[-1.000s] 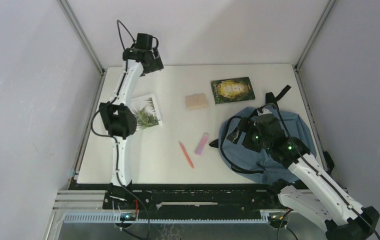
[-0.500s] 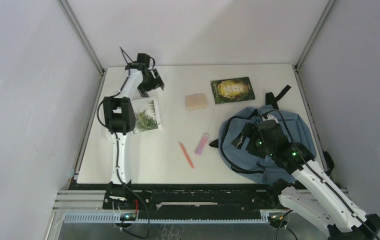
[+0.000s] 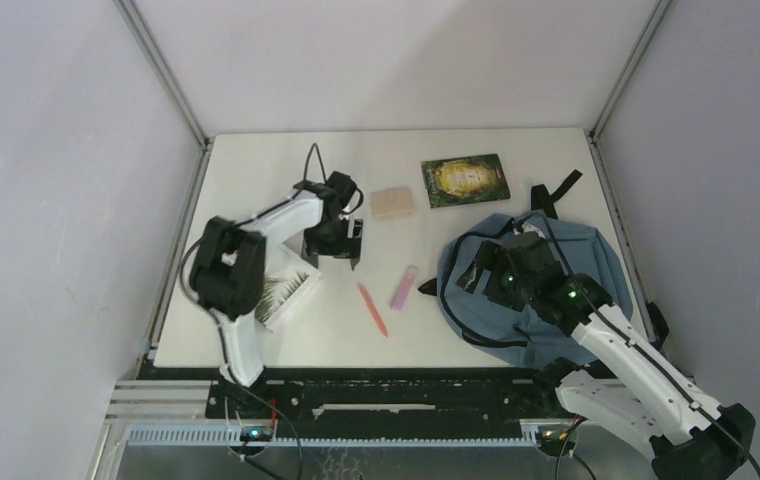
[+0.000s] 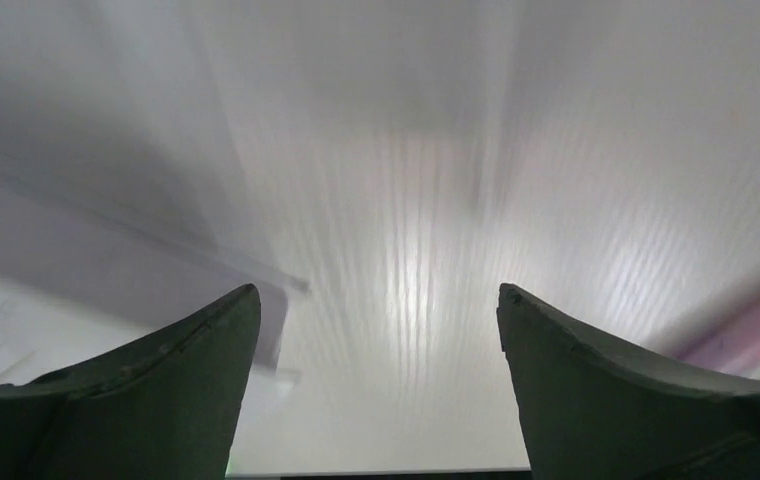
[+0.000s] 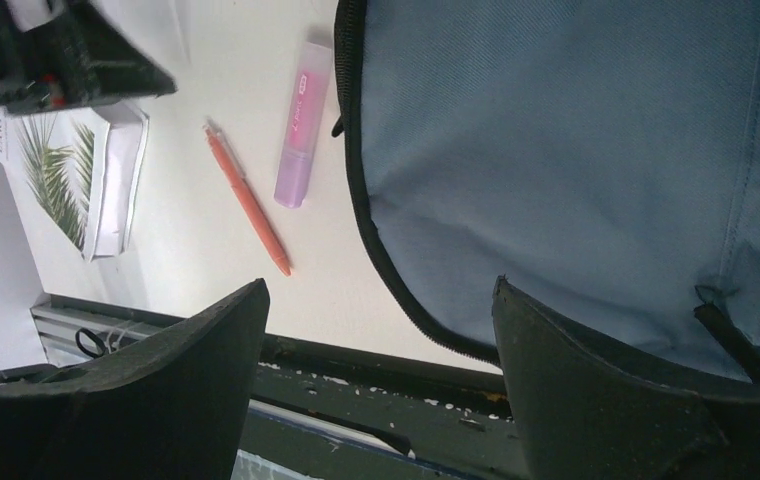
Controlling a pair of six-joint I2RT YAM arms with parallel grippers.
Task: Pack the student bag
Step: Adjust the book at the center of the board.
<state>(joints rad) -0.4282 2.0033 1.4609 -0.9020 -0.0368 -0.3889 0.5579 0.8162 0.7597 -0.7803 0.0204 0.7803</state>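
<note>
student bag (image 3: 604, 262) lies flat at the right of the surface (image 3: 376, 160), soft, floppy, likely light (pinch the black zipper trim (image 5: 349, 100), not the slack panel). right gripper (image 5: 378, 300) hovers over it, fingers spread, empty. left gripper (image 4: 376, 300) mid-surface, fingers apart too.

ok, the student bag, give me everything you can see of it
The student bag is soft dusty-blue fabric, rounded, with black zipper trim along its edge and a black strap sticking out at the far end. It lies flat on the right side of the table, partly hidden by the right arm. The right claw is open over its inner edge; whether they touch cannot be told. A pink highlighter lies just off that edge, apart.
</note>
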